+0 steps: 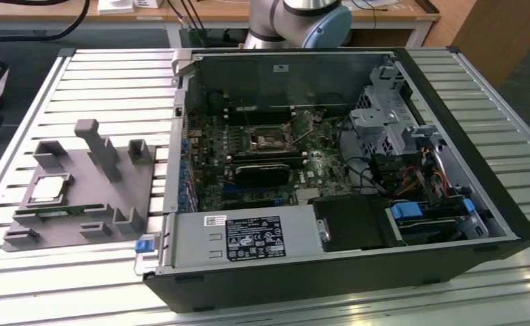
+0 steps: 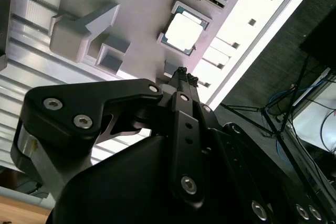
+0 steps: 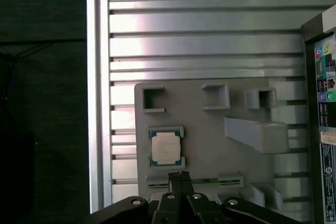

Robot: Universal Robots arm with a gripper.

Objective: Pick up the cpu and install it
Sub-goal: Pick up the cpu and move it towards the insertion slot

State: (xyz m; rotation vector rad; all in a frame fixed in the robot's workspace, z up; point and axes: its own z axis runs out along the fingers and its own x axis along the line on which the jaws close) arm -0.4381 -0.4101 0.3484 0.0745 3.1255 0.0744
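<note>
The cpu [image 1: 49,189] lies flat in a square pocket of the grey fixture plate [image 1: 110,197], on the exterior view's left beside the open computer case. Both wrist views show the cpu [image 3: 166,147] [image 2: 182,31] with its silvery top facing up. My gripper [image 3: 179,174] [image 2: 184,73] hangs high above the fixture plate [image 3: 210,145], roughly over the cpu. Its fingers are shut together with nothing between them. The dark motherboard socket [image 1: 269,141] sits inside the case with its metal frame raised.
The open computer case [image 1: 509,224] takes up the middle and right of the slatted aluminium table [image 1: 102,81]. Upright grey posts [image 1: 93,146] rise from the fixture. The arm's base [image 1: 301,20] stands behind the case. The table edge [image 3: 97,103] borders dark floor.
</note>
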